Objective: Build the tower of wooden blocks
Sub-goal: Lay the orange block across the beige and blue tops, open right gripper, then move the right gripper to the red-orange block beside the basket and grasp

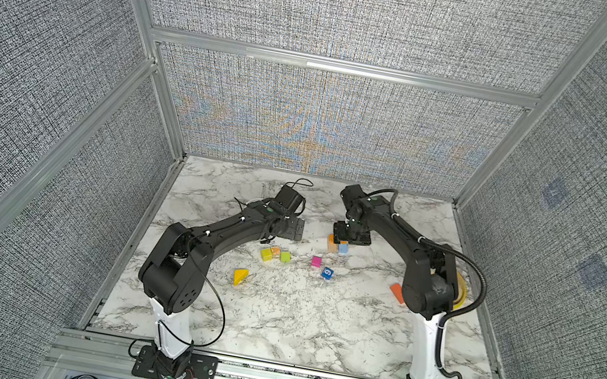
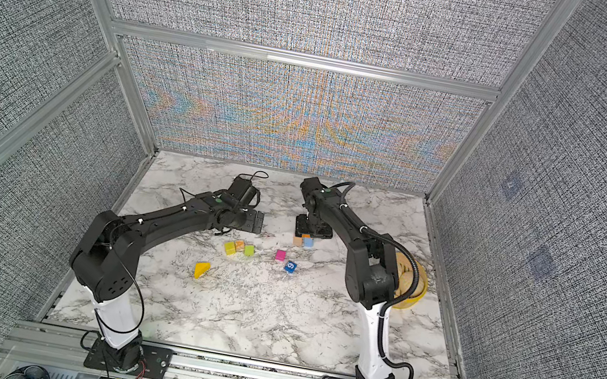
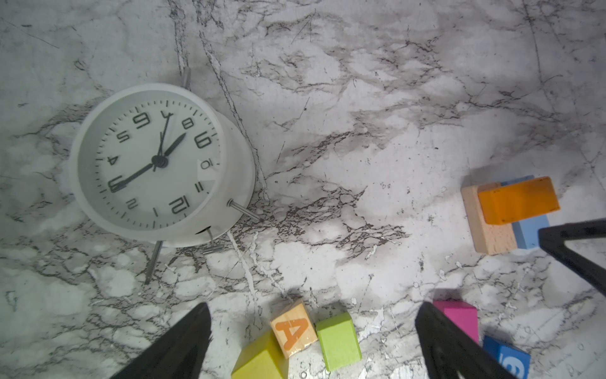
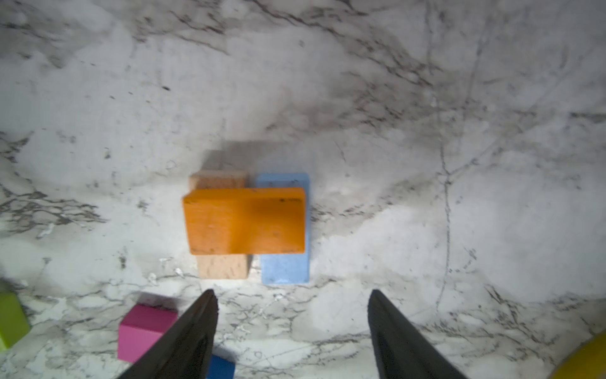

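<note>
1. The right gripper (image 4: pixel 292 295) hangs over the tower (image 1: pixel 338 245) with its jaws apart and nothing between them. I judge the step to be clearing off the stack to fetch another block. It should rise straight up, so that neither finger brushes the orange slab (image 4: pixel 244 221).
2. The left gripper (image 3: pixel 313 306) is spread wide and empty, near the clock (image 3: pixel 160 164); it is best left out of the way.
3. The next piece is likely the magenta cube (image 1: pixel 316 261) or the blue "9" cube (image 1: pixel 327 273), as both are near. It belongs on the slab's middle, over the seam below.
4. The tower sits on the table (image 1: pixel 270 319) toward its far side, right of centre. It is only two layers high: a tan slab (image 4: pixel 223 267) and a light blue slab (image 4: pixel 285 269) lie side by side with a narrow gap, and the orange slab lies flat across both.
</note>
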